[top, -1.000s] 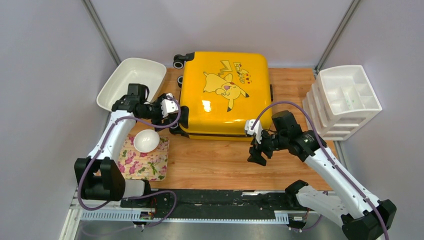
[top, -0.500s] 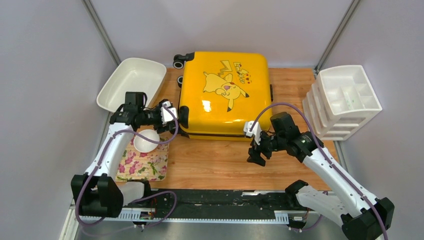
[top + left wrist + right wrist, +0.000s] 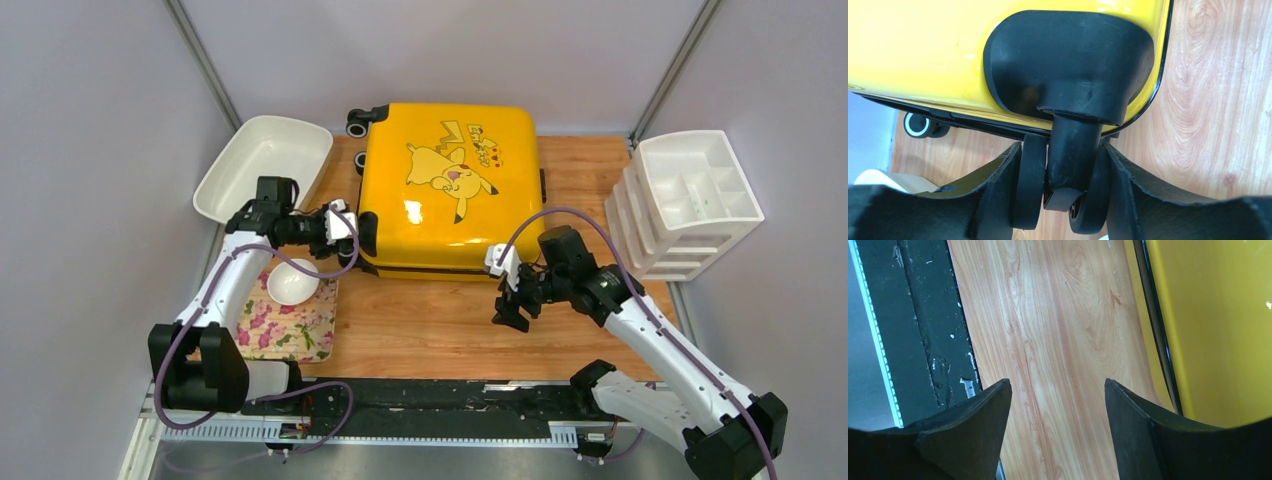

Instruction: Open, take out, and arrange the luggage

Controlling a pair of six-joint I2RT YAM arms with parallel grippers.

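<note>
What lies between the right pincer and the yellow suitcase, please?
Only bare wooden table: the right wrist view shows nothing else between the right pincer and the suitcase, and the top view agrees.

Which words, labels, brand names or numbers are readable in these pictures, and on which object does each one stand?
On the luggage: small lettering beside the cartoon, too small and blurred to read.
No other text, number or sign shows in any view.
</note>
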